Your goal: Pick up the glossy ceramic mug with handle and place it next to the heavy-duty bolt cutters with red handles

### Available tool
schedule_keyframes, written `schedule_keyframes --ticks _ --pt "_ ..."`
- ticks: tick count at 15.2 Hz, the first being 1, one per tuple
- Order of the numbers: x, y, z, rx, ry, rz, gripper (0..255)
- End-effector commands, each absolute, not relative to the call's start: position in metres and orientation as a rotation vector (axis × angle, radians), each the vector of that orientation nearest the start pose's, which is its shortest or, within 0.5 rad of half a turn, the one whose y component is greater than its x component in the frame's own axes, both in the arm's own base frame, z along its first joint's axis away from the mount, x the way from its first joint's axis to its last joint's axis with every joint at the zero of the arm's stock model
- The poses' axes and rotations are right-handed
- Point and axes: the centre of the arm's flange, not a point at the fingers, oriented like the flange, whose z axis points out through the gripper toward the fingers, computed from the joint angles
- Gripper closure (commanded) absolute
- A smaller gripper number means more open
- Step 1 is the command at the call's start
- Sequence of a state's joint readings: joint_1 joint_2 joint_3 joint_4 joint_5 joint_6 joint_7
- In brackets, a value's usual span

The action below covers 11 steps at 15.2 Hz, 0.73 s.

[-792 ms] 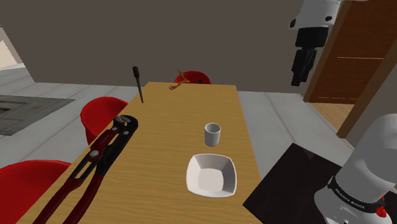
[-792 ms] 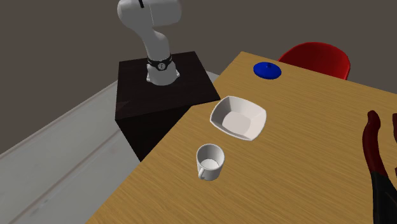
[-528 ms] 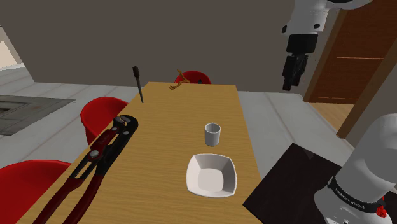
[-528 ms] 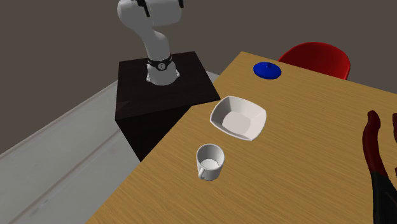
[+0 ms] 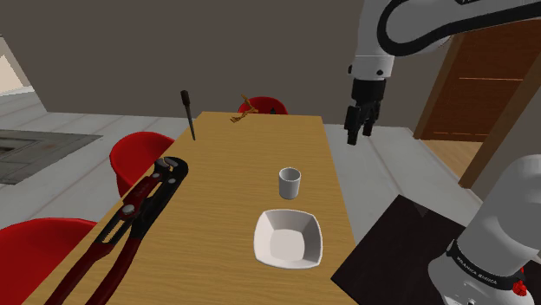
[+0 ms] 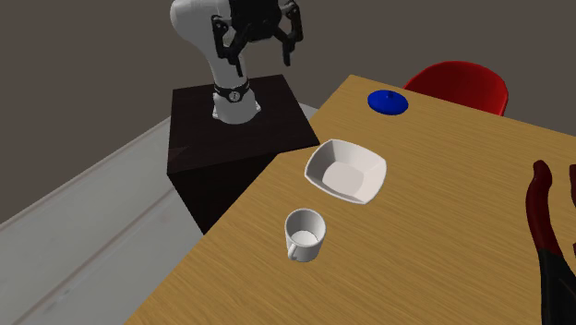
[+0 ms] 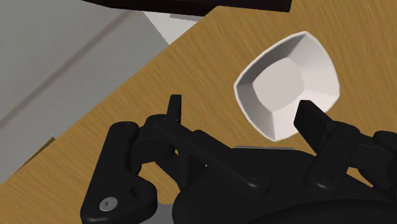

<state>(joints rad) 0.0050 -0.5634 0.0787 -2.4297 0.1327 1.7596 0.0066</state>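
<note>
Overhead, the end effector [image 5: 360,130] hangs well above the bench [image 5: 234,199], near its stand-side edge, with fingers [image 7: 312,121] apart and clasping nothing. The bench is a long wood-grain top. The mug [image 5: 290,183], a pale grey-white, stands upright on it toward the stand-side edge. In the shoulder view it sits just beyond the white square bowl [image 5: 289,238], not touching it. The cutters [image 5: 130,221], black-headed with red handles, lie along the opposite long edge, well apart from the mug. A blue disc [image 6: 388,102] rests flat near the bench corner next to the stand [image 6: 235,129], a dark box on which the arm's white base sits. Red chairs [image 5: 139,156] are drawn up on the cutters' side and at the far end. The floor [image 5: 381,165] is pale grey. The wall [image 5: 260,52] behind is a flat grey-brown, and a brown door [image 5: 481,78] stands at the shoulder view's right.
</note>
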Motion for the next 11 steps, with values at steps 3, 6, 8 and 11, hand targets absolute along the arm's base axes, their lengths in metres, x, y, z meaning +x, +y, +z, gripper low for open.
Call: schedule_keyframes --ticks 3,6,8,11 --pt "0.403 0.063 0.459 -3.077 -0.031 0.16 0" --pt "0.429 0.075 0.431 -3.094 -0.019 0.156 0" --pt "0.447 0.082 0.412 -3.105 -0.011 0.154 0" --pt "0.473 0.093 0.384 -3.122 0.001 0.15 0"
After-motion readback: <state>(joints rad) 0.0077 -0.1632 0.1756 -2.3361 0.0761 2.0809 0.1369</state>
